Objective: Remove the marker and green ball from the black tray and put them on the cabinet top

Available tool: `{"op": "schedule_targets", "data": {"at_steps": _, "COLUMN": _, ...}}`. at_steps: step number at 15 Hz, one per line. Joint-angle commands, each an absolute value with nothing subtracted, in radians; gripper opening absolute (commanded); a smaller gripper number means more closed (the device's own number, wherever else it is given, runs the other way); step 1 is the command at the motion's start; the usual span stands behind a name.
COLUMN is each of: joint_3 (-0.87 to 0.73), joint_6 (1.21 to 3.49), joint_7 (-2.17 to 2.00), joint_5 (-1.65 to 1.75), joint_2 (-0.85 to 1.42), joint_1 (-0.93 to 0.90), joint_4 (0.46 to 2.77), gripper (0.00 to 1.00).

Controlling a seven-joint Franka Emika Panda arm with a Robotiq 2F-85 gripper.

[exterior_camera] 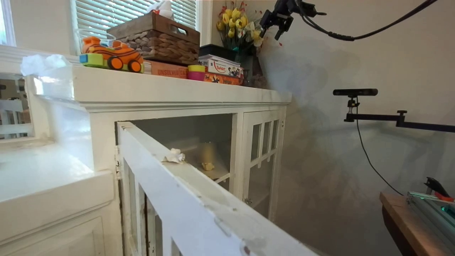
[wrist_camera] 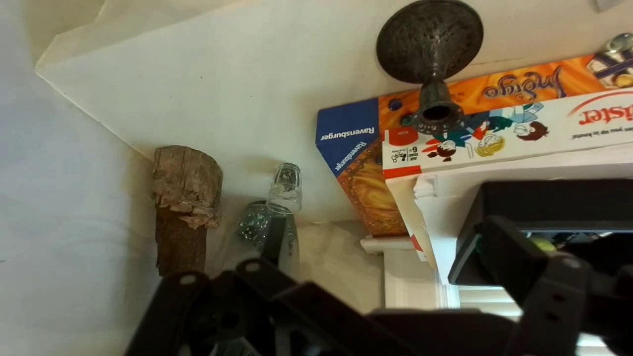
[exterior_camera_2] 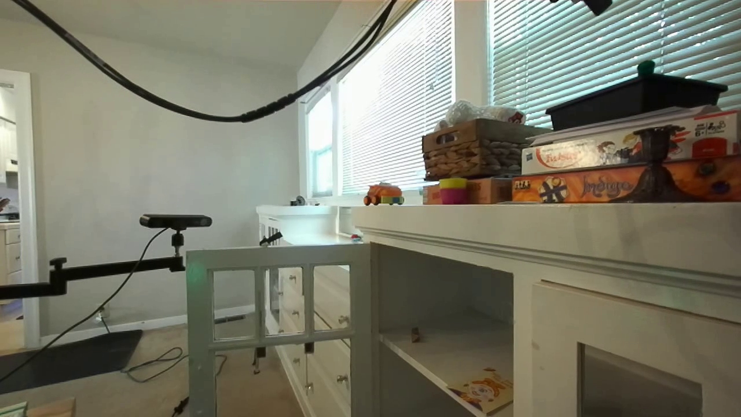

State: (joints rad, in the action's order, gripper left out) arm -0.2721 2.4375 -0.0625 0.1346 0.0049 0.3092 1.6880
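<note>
From far left in an exterior view, along the white-painted wooden tabletop (exterior_camera: 177, 89): an orange plastic toy car (exterior_camera: 117, 54) with black stripes and a green base, then a brown woven wicker basket (exterior_camera: 160, 41) with a wooden rim, above a flat reddish cardboard box (exterior_camera: 170, 70). Next along, a small yellow-and-pink plastic cup (exterior_camera: 196, 73), and just beside it a white cardboard board-game box (exterior_camera: 223, 66) stacked over an orange cardboard game box (exterior_camera: 223, 78).

On that stack, the low black rectangular tray (exterior_camera: 217, 52). Above its rim in an exterior view, a dark green rounded lump (exterior_camera_2: 646, 68), perhaps the ball; within it in the wrist view, a yellow-green patch (wrist_camera: 542, 244), another candidate. Impossible to make out the marker.

Farther right and higher up, past a bunch of yellow flowers (exterior_camera: 233, 22), the black two-fingered pincer (exterior_camera: 269, 36), with fingertips spread well apart and no object visible between them.

Judged from this, at the approach to a first grasp, probably with removal not yet begun. For the next move: bring the pincer above the tray, line up with the green thing, descend, close gently and lift straight out before carrying it to the tabletop. Go easy near the tray wall, so as not to shove it off the boxes.
</note>
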Motion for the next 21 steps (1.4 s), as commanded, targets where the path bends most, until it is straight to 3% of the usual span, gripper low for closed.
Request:
{"op": "schedule_targets", "data": {"at_steps": 1, "joint_3": -0.281, "joint_6": 2.434, "joint_7": -0.058, "joint_5": 0.131, "joint_2": 0.008, "joint_1": 0.303, "joint_4": 1.682, "gripper": 1.00}}
{"op": "schedule_targets", "data": {"at_steps": 21, "joint_3": -0.210, "joint_6": 2.511, "joint_7": 0.315, "joint_5": -0.228, "joint_2": 0.259, "joint_1": 0.353, "joint_4": 1.435, "gripper": 1.00}}
